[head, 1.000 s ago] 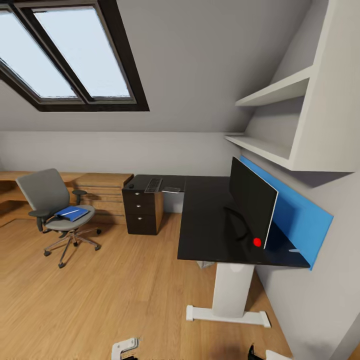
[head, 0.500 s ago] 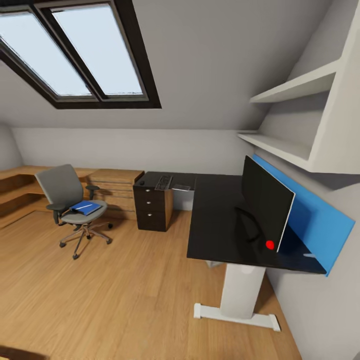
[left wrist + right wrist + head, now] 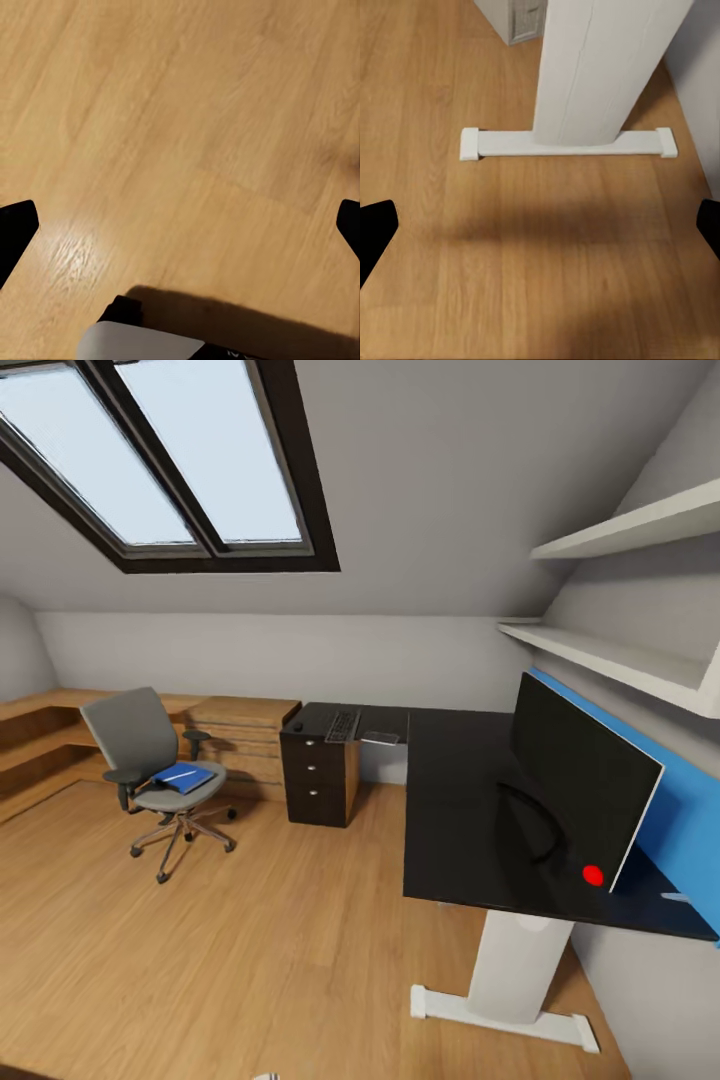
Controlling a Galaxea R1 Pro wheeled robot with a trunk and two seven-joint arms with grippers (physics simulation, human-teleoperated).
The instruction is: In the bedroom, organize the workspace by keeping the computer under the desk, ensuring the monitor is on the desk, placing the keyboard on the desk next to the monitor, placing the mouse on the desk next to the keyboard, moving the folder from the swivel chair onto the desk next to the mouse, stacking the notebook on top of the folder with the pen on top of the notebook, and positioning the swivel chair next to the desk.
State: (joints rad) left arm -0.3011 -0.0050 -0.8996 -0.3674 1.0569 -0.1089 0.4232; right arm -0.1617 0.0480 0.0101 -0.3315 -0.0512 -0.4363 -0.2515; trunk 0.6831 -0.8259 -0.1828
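The black desk (image 3: 455, 810) runs along the right wall, and the monitor (image 3: 580, 785) stands on it with a red dot at its foot. At the desk's far end lie the keyboard (image 3: 343, 725), the small mouse (image 3: 297, 727) and a flat grey item (image 3: 381, 738). The swivel chair (image 3: 145, 755) stands apart on the floor at the left. A blue folder (image 3: 185, 779) lies on its seat, with a thin white pen (image 3: 178, 772) on top. My left gripper (image 3: 180, 229) hangs open over bare floor. My right gripper (image 3: 540, 225) is open above the floor in front of the desk's white leg (image 3: 600, 67).
A black three-drawer unit (image 3: 320, 778) sits under the desk's far end, beside a light-wood chest (image 3: 240, 745). The desk leg's white foot bar (image 3: 570, 142) lies across the floor. White shelves (image 3: 620, 650) jut from the right wall. A skylight (image 3: 170, 460) is overhead, and wood floor stretches between chair and desk.
The whole head view has shifted, so the camera has moved: desk and chair sit further right in the picture, and the robot parts at its bottom edge have dropped out. Nothing in the room moved.
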